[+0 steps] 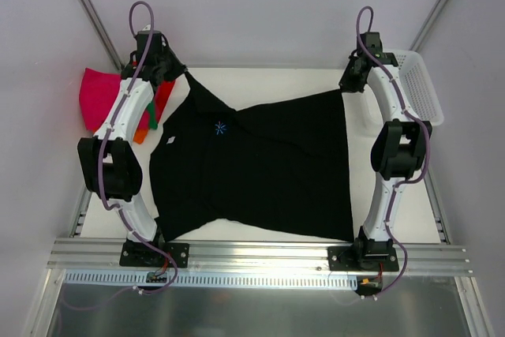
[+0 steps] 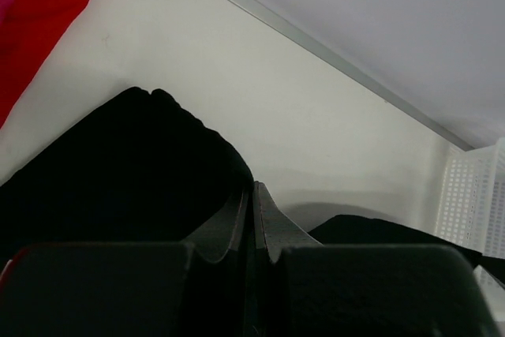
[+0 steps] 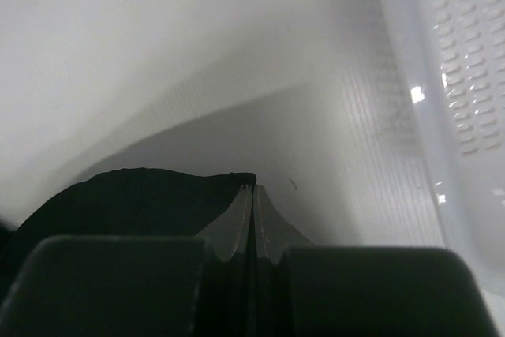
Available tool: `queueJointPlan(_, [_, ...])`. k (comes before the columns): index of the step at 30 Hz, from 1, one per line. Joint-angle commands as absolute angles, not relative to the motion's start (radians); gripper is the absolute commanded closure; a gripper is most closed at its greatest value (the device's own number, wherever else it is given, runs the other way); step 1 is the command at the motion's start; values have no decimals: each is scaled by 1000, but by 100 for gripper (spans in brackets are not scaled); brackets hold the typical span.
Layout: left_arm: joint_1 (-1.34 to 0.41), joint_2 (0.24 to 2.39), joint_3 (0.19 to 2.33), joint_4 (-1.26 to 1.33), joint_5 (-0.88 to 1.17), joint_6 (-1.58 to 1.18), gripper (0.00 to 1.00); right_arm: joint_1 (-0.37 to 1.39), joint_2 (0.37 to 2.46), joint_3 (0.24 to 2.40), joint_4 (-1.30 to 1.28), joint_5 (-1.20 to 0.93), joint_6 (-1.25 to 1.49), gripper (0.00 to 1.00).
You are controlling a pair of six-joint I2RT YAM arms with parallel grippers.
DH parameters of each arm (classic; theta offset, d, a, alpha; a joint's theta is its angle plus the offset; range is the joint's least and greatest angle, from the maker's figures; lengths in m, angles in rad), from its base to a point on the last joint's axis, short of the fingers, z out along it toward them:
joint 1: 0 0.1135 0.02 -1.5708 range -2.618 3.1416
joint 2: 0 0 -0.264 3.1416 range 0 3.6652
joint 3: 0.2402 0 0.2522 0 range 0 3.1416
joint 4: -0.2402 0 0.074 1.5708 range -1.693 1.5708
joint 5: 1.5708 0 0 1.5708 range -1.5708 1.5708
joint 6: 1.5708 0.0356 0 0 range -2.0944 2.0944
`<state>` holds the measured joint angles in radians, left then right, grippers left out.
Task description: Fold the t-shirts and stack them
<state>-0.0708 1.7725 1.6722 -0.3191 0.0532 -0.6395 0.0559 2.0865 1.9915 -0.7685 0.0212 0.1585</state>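
**Both my claws pinch the far edge of the black t-shirt**

My left gripper (image 1: pixel 181 70) is at the far left of the table (image 1: pixel 268 78). Its fingers are pressed together on a corner of the black t-shirt (image 1: pixel 260 163), which rises to a point there. In the left wrist view the cloth (image 2: pixel 134 171) bunches right up to the closed fingertips (image 2: pixel 253 195), and I see no gap between them.

From that corner the shirt spreads right and toward the near edge, mostly flat. It is plain black, with a small white label (image 1: pixel 170 140) and a small blue star-shaped mark (image 1: pixel 220 127) near its left part. What the mark is, I cannot make out.

My left arm hides much of the folded shirts at the far left. There I can see a pink one (image 1: pixel 99 96), a bit of red (image 1: pixel 163 96), a bit of green (image 1: pixel 151 121) and an orange edge (image 1: pixel 140 133).

My right gripper (image 1: pixel 348 84) is at the far right, likewise closed on the shirt's far right corner. The right wrist view shows the black edge (image 3: pixel 134 195) ending exactly at the shut fingertips (image 3: pixel 252 195).

The white mesh basket (image 1: pixel 422 88) stands just to the right of it. My right arm covers the basket's near left part.
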Motion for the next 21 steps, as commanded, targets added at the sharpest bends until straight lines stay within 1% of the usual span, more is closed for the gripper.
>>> queueJointPlan(1, [-49, 1790, 1723, -293, 74, -621, 100, 32, 2117, 2112, -819, 80, 129, 100])
queueJointPlan(15, [-6, 1954, 1865, -295, 104, -623, 100, 5, 2206, 2273, -825, 118, 114, 100])
queueJointPlan(21, [-6, 2031, 1953, -293, 115, -606, 100, -38, 2243, 2341, -824, 121, 104, 99])
